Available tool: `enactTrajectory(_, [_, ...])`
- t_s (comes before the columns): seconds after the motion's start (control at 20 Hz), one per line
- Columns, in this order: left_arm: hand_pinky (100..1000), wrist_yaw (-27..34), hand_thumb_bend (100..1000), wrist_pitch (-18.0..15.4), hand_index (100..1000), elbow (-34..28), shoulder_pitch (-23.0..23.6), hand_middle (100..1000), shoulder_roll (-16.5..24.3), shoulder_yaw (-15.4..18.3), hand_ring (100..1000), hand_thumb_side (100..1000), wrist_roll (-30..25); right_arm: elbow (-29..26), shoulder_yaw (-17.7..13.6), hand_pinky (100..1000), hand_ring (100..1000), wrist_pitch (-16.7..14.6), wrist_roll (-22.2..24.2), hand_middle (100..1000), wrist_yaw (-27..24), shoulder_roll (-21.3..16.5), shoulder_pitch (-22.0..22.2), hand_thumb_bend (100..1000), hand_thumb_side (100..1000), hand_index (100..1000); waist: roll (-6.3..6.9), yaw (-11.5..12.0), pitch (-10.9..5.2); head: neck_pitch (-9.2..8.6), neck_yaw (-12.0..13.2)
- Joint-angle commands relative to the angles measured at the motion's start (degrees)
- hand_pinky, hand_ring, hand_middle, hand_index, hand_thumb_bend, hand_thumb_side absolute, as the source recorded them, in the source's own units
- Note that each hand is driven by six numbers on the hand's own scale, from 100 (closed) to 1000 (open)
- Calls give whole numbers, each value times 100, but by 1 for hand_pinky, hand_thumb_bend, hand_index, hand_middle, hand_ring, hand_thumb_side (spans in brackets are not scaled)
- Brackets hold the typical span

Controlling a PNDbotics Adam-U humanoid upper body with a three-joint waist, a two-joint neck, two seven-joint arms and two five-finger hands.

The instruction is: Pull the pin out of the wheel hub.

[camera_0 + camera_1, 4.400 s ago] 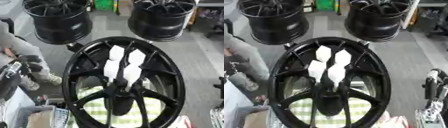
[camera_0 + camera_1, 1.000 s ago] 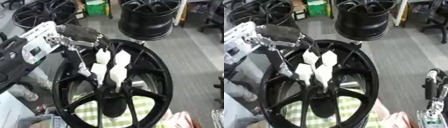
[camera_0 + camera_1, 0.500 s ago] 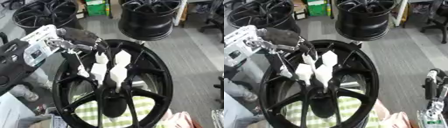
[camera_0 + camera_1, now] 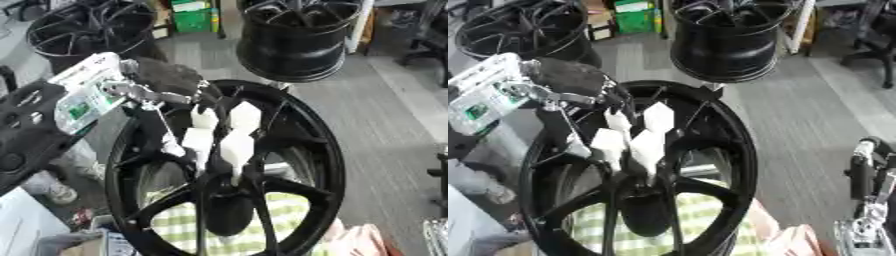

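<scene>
Left robot hand (image 4: 175,82) at upper-left of wheel hub (image 4: 229,170), fingers near white pins (image 4: 234,145); grip state cannot tell. Pins seated; pull not yet done.

left hand (image 4: 171,80) now reaching in, closer to white pins (image 4: 220,131)

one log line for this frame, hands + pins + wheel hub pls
left robot hand: at upper-left white pin, grip cannot tell | white pins: all seated in wheel hub | right robot hand: idle at right edge
</scene>
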Motion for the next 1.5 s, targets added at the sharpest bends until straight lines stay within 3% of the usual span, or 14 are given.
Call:
enactTrajectory(0.05, [615,-85,456,-1995,812,-31,-20,696,92,-119,583,482,-2008,-48,-13,470,685,-16,14,769,24,-125,-29,100,787,815,-16,15,-36,-15,1])
enactTrajectory(0.3, [613,-67,456,-1995,812,-90,-24,696,135,-81,582,482,-2008,-48,-14,470,685,-14,12,769,24,-127,-28,100,787,815,-16,21,-38,-15,0])
enactTrajectory(0.35, [495,-62,458,-1995,801,-102,-35,635,143,-69,458,467,-2008,-47,-15,470,685,-14,12,769,24,-127,-26,100,787,815,-18,27,-41,-15,-2])
enactTrajectory(0.75, [453,141,459,-1995,793,-398,-105,619,273,144,430,438,-2008,-44,-20,471,685,-12,14,769,24,-129,-19,100,787,815,-21,52,-53,-15,-7])
enactTrajectory(1.25, [459,83,423,-1995,790,-280,-75,619,220,-19,443,443,-2008,-43,-14,471,685,-19,25,769,25,-132,-33,100,788,815,-9,29,-51,-15,4])
enactTrajectory(1.5, [439,-20,372,-1995,790,-122,-7,620,120,-82,425,403,-2008,-41,-11,471,685,-24,30,769,25,-127,-39,100,788,815,-7,15,-49,-15,9])
